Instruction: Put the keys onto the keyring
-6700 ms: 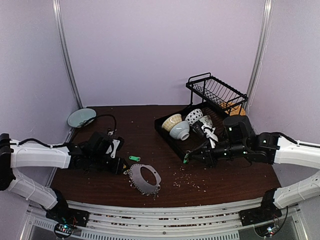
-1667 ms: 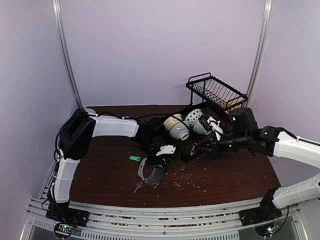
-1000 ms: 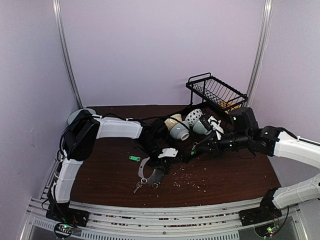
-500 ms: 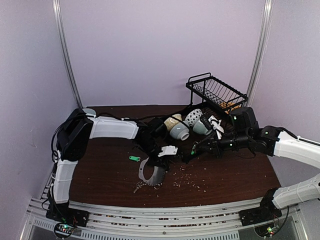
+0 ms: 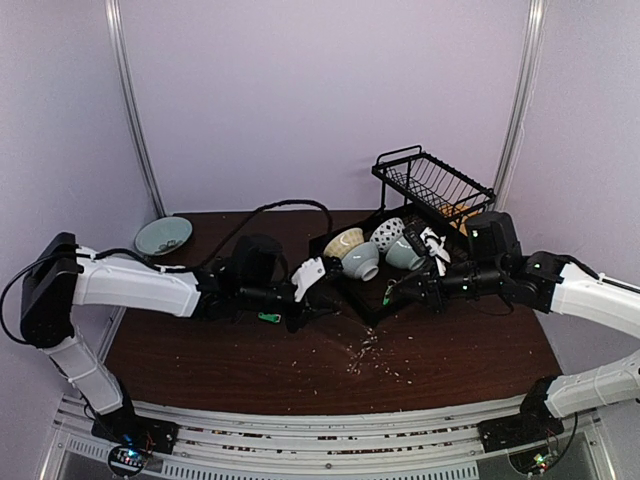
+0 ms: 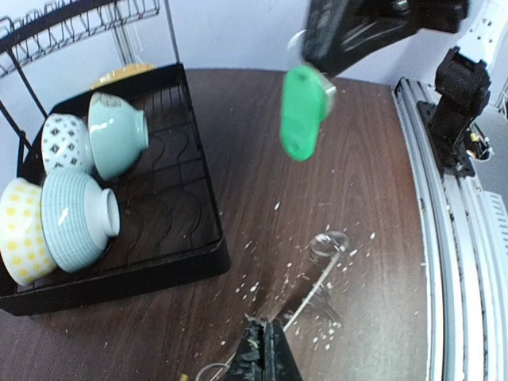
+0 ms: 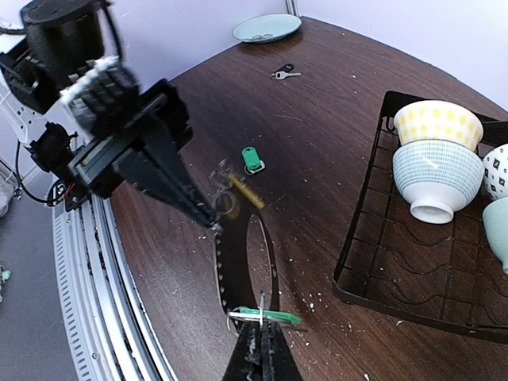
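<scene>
- The step in hand, as I judge it, is threading: my left gripper holds the keyring up off the table, and my right gripper brings a green key to it, over the middle of the table.
- The table is dark brown wood grain, matte and flat.
- The tray is black wire with a raised rim. It lies beside the work and well clear of the keyring.
- The bowls in it are glazed ceramic: one striped pale blue, one yellow-dotted.
- The keyring is a thin grey wire loop, far wider than any key, and smeared by motion. It will likely sway and flex.
- My left fingers are pressed together on the wire.
- My right fingers are pinched on the green key. It has a rounded plastic tag, smooth and bright, with silver metal behind.
- From the right wrist that key lies against the loop's near end. I cannot tell whether it is on the wire yet.
- Next I must line the key's hole with the wire's open end and slide it on, keeping the loop steady.
- A yellow key shows by my left fingertips, blurred.
- A second green key lies loose on the table, with silver keys farther off.
- Pale crumbs are scattered under the work.
</scene>
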`<action>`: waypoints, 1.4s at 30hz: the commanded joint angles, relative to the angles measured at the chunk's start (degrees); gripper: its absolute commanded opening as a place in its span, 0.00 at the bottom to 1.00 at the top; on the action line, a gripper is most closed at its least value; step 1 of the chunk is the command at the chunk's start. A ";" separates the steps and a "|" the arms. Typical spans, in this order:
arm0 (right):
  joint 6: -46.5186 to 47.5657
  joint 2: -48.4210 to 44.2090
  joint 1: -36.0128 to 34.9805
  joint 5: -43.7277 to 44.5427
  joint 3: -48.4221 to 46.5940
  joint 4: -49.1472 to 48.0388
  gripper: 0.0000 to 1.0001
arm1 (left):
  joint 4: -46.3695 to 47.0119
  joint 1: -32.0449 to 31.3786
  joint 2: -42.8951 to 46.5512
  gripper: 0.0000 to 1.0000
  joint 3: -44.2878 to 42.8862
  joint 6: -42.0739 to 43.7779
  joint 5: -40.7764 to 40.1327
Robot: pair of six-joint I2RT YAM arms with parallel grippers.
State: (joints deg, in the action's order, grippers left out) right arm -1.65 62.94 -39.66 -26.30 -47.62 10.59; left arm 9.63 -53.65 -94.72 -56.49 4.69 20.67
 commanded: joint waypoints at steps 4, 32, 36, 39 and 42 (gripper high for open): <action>-0.35 -1.13 0.46 -3.14 -0.14 -0.05 0.00 | 38.00 -7.75 9.75 0.00 15.96 -9.71 -9.58; -3.36 -0.27 0.43 -6.32 -0.88 -2.51 0.00 | 62.24 -12.34 -4.77 0.00 29.39 -26.92 -19.90; -4.32 3.10 0.45 -8.51 -1.04 -4.65 0.00 | 64.83 -12.36 -5.62 0.00 29.75 -28.14 -22.30; -3.74 4.90 0.45 -8.74 -3.24 -2.28 0.00 | 72.11 -12.36 -8.61 0.00 28.64 -27.86 -21.03; -3.97 4.48 0.37 -8.94 -3.44 -2.59 0.00 | 66.25 -12.31 -10.50 0.00 19.32 -24.57 -18.29</action>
State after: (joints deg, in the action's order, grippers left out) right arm -4.95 67.94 -39.48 -33.61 -48.80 8.12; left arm 73.03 -66.06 -103.09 -28.36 -22.31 -0.86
